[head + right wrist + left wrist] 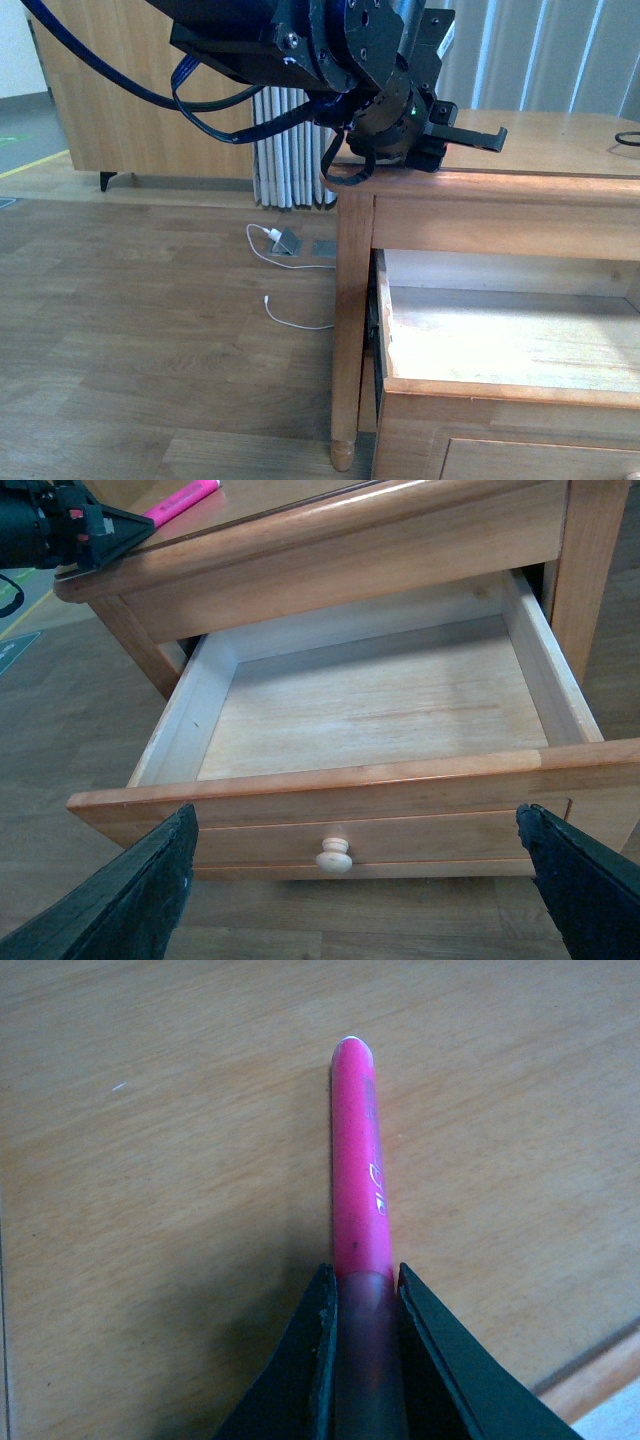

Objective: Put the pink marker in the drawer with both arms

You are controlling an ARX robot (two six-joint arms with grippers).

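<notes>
The pink marker (360, 1180) is gripped at its darker end by my left gripper (365, 1272), which is shut on it. The marker points out over the wooden table top (150, 1160), low over it; I cannot tell if it touches. In the right wrist view the marker (185, 500) and left gripper (140, 522) show at the table's far corner. In the front view the left gripper (475, 137) is over the table top and the marker is hidden. The drawer (350, 780) stands pulled open with nothing inside, also in the front view (480, 388). My right gripper (355, 815) is open, wide, in front of the knob (333, 855).
The table leg (350, 330) stands beside the open drawer. White cables (290, 322) and a charger (287, 241) lie on the wood floor. A wooden cabinet (120, 90) stands at the back left. A black cable loop (628, 138) lies on the table top at the right.
</notes>
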